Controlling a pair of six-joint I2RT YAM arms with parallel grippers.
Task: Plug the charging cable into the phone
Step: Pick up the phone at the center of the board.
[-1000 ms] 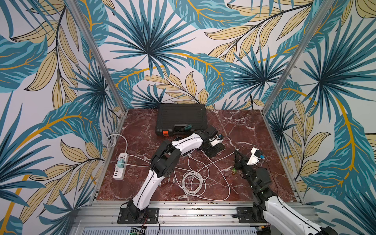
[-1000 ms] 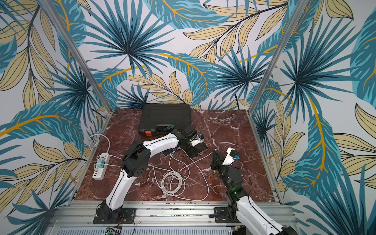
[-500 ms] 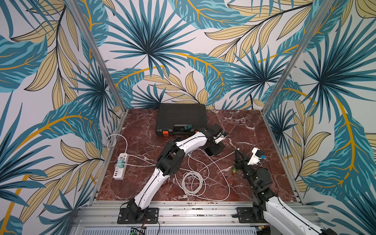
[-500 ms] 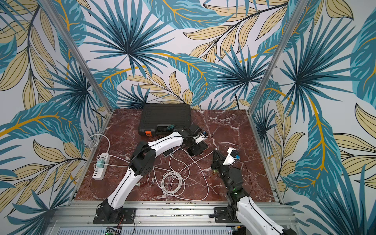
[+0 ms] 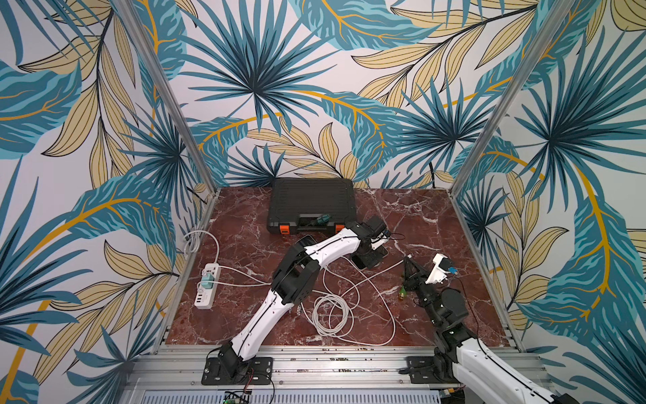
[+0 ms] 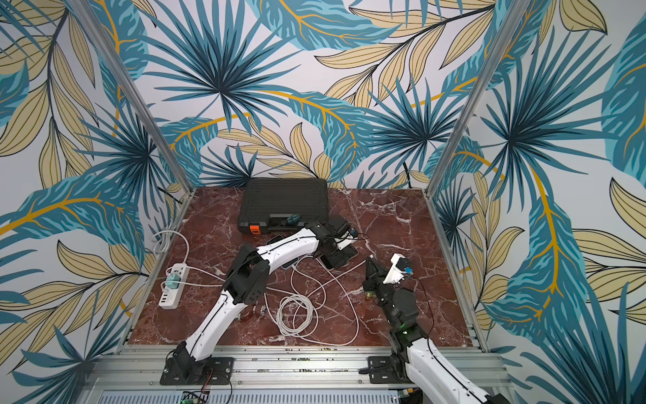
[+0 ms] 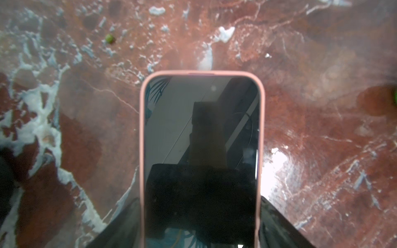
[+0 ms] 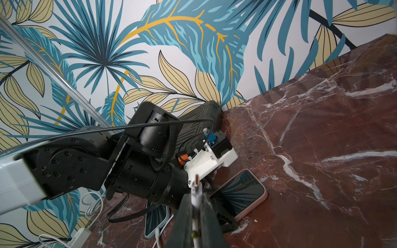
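Observation:
A phone (image 7: 202, 128) in a pink case lies screen up on the red marble table, right of centre in both top views (image 5: 371, 259) (image 6: 339, 259). My left gripper (image 7: 199, 199) (image 5: 367, 249) reaches over it, one dark finger (image 7: 120, 223) pressed against each long side of the case. My right gripper (image 8: 196, 199) (image 5: 407, 260) is shut on the white plug of the charging cable (image 8: 196, 182), metal tip pointing toward the phone (image 8: 242, 189), a short way off. The cable (image 5: 381, 273) trails back across the table.
A black tool case (image 5: 311, 203) stands at the back. A white power strip (image 5: 208, 286) lies at the left and a coil of white cable (image 5: 332, 311) in the middle. A second phone in a light blue case (image 8: 155, 216), with a cable in it, lies under the left arm.
The left arm has stretched out further over the pink phone, its elbow shifting right, and its fingers have drawn in against the case. The right gripper has barely moved.

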